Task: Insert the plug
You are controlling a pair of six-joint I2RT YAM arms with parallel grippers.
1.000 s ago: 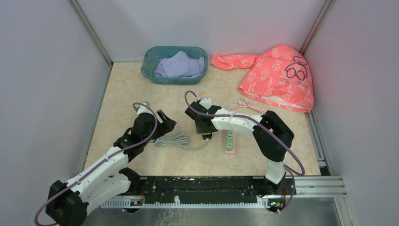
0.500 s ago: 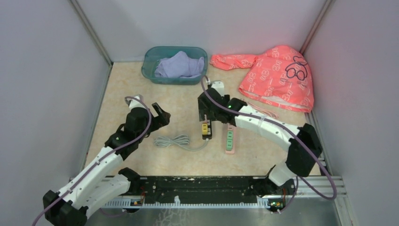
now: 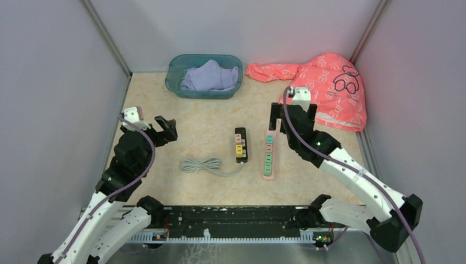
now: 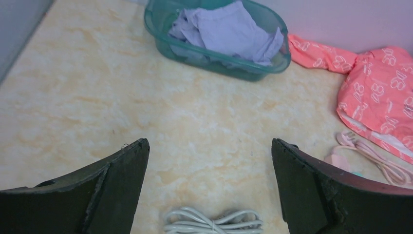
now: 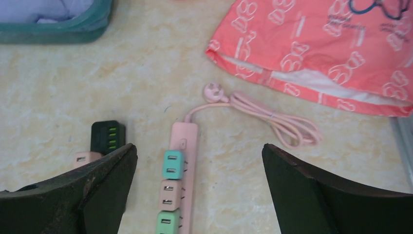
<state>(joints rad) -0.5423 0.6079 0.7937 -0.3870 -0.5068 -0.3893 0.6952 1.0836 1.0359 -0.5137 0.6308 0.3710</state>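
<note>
A black power strip (image 3: 240, 144) lies mid-table with a pink and a yellow plug in it, its grey cord (image 3: 201, 164) bundled to its left. Beside it lies a pink power strip (image 3: 268, 155) carrying teal (image 5: 171, 164), pink and green adapters. That strip's own pink plug (image 5: 213, 91) lies loose on the table at the end of a coiled pink cord (image 5: 277, 119). My right gripper (image 5: 198, 146) hangs open above the pink strip's far end, holding nothing. My left gripper (image 4: 209, 141) is open and empty, above the table behind the grey cord (image 4: 214, 223).
A teal basket (image 3: 175, 82) with a lilac cloth stands at the back centre. A coral jacket (image 3: 324, 88) lies at the back right, close to the pink cord. Grey walls close in the left, right and back sides.
The right gripper let go at the black strip, opened, and swung back and right over the pink strip. The left gripper opened and drew off to the left, away from the grey cord.
</note>
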